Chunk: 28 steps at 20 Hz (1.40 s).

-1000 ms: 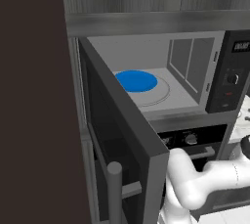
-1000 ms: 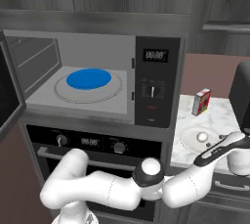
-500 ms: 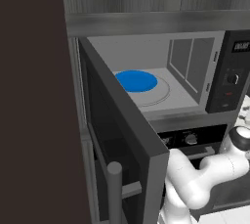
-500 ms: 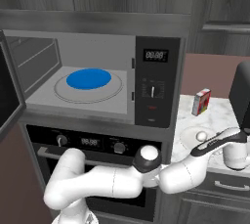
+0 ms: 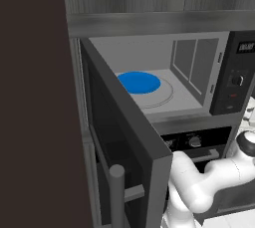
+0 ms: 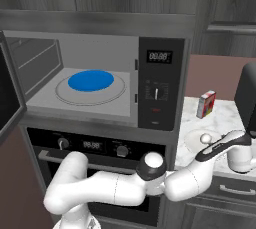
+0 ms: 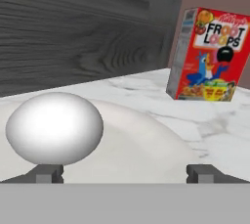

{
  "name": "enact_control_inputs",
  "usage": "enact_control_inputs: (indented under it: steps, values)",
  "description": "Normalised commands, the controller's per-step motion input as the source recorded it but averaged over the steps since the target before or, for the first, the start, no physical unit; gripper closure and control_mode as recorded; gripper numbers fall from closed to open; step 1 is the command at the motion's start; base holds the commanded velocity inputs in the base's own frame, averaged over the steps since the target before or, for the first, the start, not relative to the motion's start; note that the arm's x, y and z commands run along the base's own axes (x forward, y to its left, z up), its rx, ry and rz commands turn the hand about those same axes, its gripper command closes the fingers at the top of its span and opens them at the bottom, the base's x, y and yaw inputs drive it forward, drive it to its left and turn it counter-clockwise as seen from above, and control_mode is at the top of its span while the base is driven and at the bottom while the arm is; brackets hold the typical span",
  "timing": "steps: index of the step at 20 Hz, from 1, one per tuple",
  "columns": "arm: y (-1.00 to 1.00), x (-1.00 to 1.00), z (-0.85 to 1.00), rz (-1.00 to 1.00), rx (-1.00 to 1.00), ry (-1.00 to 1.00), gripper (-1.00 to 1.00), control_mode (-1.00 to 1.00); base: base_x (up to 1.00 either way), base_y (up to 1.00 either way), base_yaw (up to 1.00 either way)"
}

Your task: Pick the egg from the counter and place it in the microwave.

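Hand view: the egg (image 7: 53, 128) lies close ahead on a pale dish on the marbled counter (image 7: 215, 120), offset toward one fingertip; the gripper (image 7: 125, 173) stands wide, tips apart and holding nothing, with a cereal box (image 7: 210, 54) farther off. Nothing of the task is yet done: grasp, carry and placement remain. Right base view shows what the hand view lacks: the microwave (image 6: 100, 80) standing open to the left, a blue plate (image 6: 91, 80) on its turntable, the egg (image 6: 205, 137) well apart on its right. Left base view adds the swung-out door (image 5: 124, 142).
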Motion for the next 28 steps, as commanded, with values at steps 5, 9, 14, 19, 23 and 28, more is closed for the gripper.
enact_control_inputs:
  steps: [5, 9, 14, 19, 23, 28]
  values:
    - [0.00, -0.03, 0.00, 0.01, 0.00, 0.00, -1.00, -1.00, 0.00, 0.00, 0.00]
    - [0.00, 0.00, 0.00, 0.03, -0.02, 0.00, -1.00, -1.00, 0.00, 0.00, 0.00]
    - [0.00, -0.19, 0.07, 0.04, -0.03, 0.00, -1.00, -1.00, 0.00, 0.00, 0.00]
    - [0.02, -0.20, 0.15, 0.03, -0.03, 0.00, -1.00, -1.00, 0.00, 0.00, 0.00]
    - [0.23, -0.24, 0.17, 0.01, -0.03, 0.00, -1.00, -1.00, 0.00, 0.00, 0.00]
    - [0.46, 0.00, 0.12, 0.01, -0.05, 0.00, -1.00, -1.00, 0.00, 0.00, 0.00]
